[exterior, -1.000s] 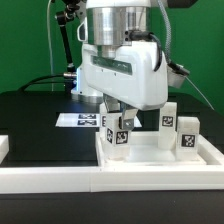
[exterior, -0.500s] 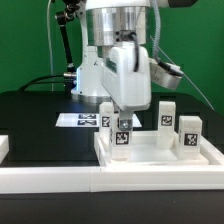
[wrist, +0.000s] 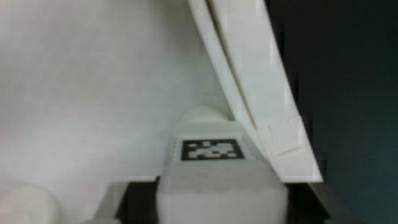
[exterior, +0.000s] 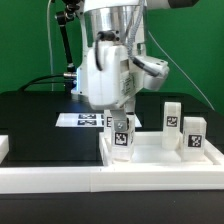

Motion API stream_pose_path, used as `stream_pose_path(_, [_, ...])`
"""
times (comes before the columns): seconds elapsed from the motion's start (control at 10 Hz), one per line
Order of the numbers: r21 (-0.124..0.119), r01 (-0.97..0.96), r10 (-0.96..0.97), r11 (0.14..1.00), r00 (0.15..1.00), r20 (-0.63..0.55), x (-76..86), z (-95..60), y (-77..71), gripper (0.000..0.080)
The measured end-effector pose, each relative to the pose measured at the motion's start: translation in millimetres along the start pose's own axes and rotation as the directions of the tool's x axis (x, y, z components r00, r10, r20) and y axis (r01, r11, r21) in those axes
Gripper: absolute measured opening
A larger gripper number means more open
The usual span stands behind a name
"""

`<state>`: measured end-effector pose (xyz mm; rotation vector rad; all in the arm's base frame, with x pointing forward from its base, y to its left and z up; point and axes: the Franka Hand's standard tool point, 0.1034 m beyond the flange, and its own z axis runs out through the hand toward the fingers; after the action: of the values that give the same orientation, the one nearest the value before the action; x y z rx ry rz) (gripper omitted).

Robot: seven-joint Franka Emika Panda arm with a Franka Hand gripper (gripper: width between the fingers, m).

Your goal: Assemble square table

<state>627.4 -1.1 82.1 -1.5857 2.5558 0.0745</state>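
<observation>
I am gripping a small white tagged block leg [exterior: 122, 136] in my claw [exterior: 121, 128], standing it in the white plastic square tray-like top [exterior: 160, 158]; three legs [exterior: 173, 115] are standing upright nearby.

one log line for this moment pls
phase: leg install | gripper: shut on leg | leg: upright on square table top | three other legs standing

Behind everything we see a green wall [exterior: 25, 45]. The black table [exterior: 40, 115] lies under even light, white rails [exterior: 60, 180] edging its near side.
</observation>
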Motion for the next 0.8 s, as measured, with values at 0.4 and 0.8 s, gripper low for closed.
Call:
stream_pose_path(0.4, [0.007,-0.232,0.232,0.973,0.972,0.024,-3.7,0.7,-0.9,0.0290])
stream_pose_path(0.8, [0.003,-0.210,0.210,0.978,0.977,0.036,-5.3,1.6,0.0,0.0374])
